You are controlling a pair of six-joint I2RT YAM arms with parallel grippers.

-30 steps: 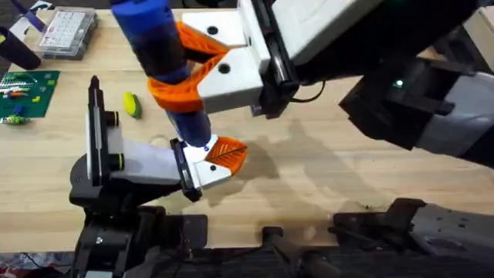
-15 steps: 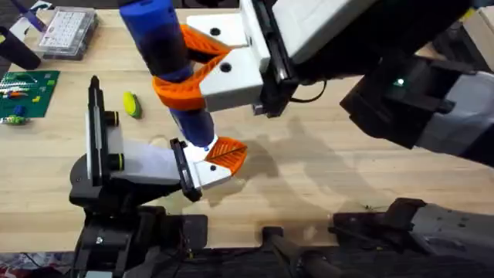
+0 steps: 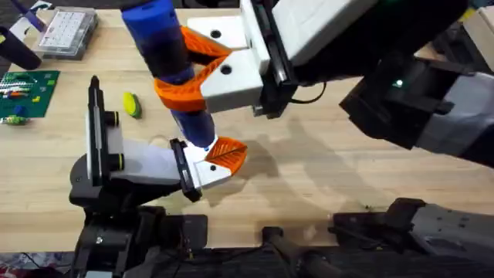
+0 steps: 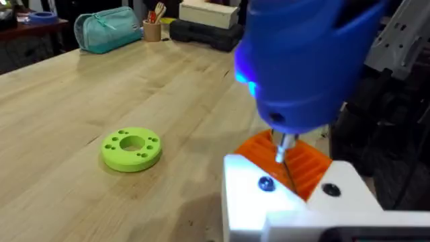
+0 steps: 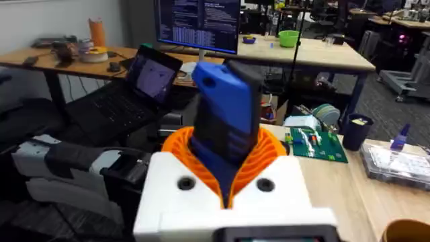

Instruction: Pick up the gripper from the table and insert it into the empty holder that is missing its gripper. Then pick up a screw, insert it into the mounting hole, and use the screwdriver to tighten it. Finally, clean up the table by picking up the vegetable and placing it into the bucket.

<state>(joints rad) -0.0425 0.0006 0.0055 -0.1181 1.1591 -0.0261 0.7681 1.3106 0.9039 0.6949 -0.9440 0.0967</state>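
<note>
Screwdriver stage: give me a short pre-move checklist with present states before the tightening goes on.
1. Screwdriver clamped in right gripper: ok.
2. Gripper seated on the holder: ok.
3. Tip over the white block, beside a dark screw head: ok; engaged: cannot tell.
4. Screwdriver light on: ok.
5. Vegetable on the table, not yet binned: not ok.

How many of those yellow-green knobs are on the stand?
2 showing: one knob beside the black upright plate, one lower knob on the holder. Others may be hidden.
</note>
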